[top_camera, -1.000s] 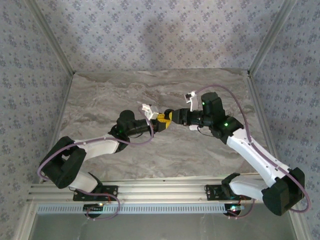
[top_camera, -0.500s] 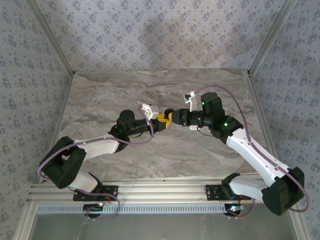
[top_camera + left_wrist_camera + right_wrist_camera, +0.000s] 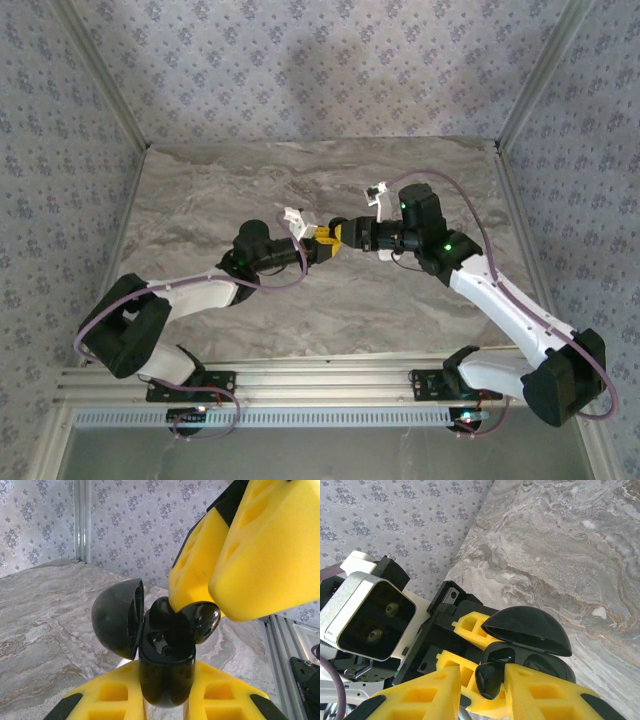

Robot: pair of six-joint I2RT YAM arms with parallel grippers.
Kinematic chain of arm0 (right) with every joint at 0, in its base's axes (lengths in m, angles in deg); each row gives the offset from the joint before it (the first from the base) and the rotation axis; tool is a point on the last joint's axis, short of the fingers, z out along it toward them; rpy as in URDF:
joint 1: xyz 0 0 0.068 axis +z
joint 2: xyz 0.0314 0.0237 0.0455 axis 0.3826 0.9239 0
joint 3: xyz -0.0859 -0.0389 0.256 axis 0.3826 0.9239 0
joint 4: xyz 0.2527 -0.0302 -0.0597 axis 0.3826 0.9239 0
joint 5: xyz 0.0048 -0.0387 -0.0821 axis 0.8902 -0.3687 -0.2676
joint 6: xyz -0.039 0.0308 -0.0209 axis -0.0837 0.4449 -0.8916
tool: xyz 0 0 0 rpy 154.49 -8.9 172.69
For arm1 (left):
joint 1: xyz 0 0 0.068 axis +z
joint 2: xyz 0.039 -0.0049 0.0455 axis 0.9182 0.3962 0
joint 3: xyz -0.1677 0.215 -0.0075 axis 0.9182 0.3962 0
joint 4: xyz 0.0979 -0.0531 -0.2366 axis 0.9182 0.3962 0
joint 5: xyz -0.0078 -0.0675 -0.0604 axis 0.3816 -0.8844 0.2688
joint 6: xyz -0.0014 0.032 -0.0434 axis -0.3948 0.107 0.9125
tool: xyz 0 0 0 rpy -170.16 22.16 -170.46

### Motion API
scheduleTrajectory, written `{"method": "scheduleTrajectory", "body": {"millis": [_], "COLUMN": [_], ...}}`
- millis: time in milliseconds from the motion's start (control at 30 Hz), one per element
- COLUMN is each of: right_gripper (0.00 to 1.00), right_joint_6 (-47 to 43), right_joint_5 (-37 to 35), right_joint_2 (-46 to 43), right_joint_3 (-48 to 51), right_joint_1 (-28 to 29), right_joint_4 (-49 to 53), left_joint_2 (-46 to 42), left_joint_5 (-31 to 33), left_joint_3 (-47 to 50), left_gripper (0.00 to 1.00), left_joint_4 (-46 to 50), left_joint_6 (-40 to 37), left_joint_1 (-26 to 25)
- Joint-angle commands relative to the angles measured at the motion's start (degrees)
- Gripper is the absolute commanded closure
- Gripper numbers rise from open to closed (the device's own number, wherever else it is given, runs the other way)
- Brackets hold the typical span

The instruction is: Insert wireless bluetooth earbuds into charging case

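While the left gripper [image 3: 165, 702] clamps its yellow fingers on the lower body of the charging case [image 3: 166, 672] and holds it up off the table with the lid swung open to one side, the right gripper [image 3: 487, 692] has its pads part open around a black earbud [image 3: 489, 680].

Bud sits tilted at the case's open mouth – at the rim, not seated in its socket.

Progress, by my reading: mid-insertion. Case is open and presented, and the bud has been brought to it. Left to do: press the bud home, release it, close the lid. Cannot tell whether the neighbouring socket is filled – dark on dark.

Surface: grey-veined marble tabletop [image 3: 220, 200], matte. Walls: pale blue-grey floral wallpaper [image 3: 300, 70] on three sides. Aluminium rail [image 3: 320, 385] along the near edge carries the arm bases.
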State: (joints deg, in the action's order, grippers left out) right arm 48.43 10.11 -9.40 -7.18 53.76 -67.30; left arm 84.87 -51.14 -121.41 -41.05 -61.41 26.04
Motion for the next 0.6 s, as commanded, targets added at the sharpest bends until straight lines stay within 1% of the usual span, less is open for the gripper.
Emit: {"method": "scheduleTrajectory", "body": {"millis": [0, 200, 567], "right_gripper": [0.70, 0.66, 0.65], "right_joint_6": [0.3, -1.0, -1.2], "right_joint_5": [0.7, -2.0, -2.9], "right_joint_2": [0.6, -0.6, -1.5], "right_joint_3": [-1.0, -1.3, -1.4], "right_joint_1": [0.7, 0.6, 0.2], "right_joint_4": [-0.1, 3.4, 4.6], "left_joint_2": [-2.1, -2.3, -2.4], "left_joint_5": [-0.3, -0.3, -0.2], "left_joint_3": [-1.4, -1.4, -1.5], "left_gripper": [0.86, 0.86, 0.86], "left_joint_4": [-2.2, -2.0, -1.9], "left_joint_6": [-1.0, -1.0, -1.1], "left_joint_1": [-0.3, -0.3, -0.3]}}
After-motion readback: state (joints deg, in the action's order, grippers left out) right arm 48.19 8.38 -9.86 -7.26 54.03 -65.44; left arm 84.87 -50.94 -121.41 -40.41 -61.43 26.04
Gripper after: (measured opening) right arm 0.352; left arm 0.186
